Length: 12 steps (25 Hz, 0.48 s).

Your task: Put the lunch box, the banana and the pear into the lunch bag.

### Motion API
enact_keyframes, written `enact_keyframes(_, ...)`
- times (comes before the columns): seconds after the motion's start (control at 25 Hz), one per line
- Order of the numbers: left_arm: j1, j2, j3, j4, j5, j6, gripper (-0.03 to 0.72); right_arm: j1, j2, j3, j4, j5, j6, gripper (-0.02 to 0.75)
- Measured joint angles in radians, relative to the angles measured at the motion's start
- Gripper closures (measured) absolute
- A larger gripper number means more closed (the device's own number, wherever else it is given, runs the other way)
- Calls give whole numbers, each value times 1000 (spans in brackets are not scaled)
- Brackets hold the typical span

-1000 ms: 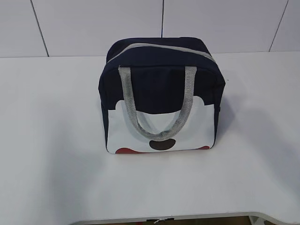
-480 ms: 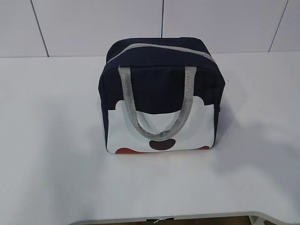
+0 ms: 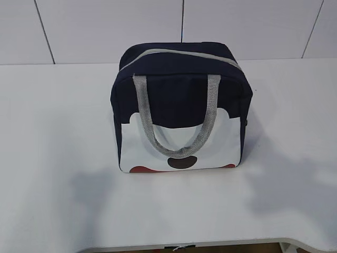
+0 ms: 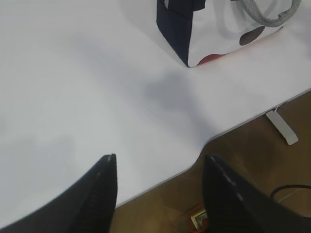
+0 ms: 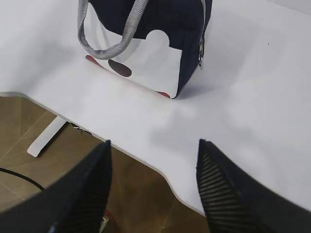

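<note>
The lunch bag [image 3: 179, 105] stands upright in the middle of the white table [image 3: 63, 158]. It is navy with a white spotted front panel, its grey zipper [image 3: 179, 52] is closed over the top, and a grey handle [image 3: 176, 150] hangs down the front. The lunch box, the banana and the pear are out of view. Neither arm shows in the exterior view. My left gripper [image 4: 160, 158] hovers open and empty over the table's front edge, with the lunch bag [image 4: 218, 34] far ahead to the right. My right gripper [image 5: 153, 141] is open and empty too, near the front edge, with the lunch bag [image 5: 160, 63] ahead.
The table's front edge [image 3: 210, 243] curves inward near the middle, with brown floor [image 5: 29, 121] below it. A white table foot [image 4: 282, 127] and a dark cable [image 4: 289, 189] lie on the floor. A panelled white wall [image 3: 105, 26] rises behind the table.
The bag has not moved. Soft shadows on the table at the front left and front right of the bag have grown darker and shifted.
</note>
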Motion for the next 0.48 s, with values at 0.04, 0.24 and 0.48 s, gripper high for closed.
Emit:
enact_keyframes(0.04, 0, -4, 11, 0, 0, -13, 275, 0, -11, 18, -2, -8, 12, 274)
enact_keyframes(0.24, 0, -15, 41, 0, 20, -71, 272, 0, -73, 86, -9, -41, 49, 274)
enact_keyframes(0.48, 0, -74, 57, 34, 24, -103, 271, 0, -150, 147, -59, -49, 102, 274)
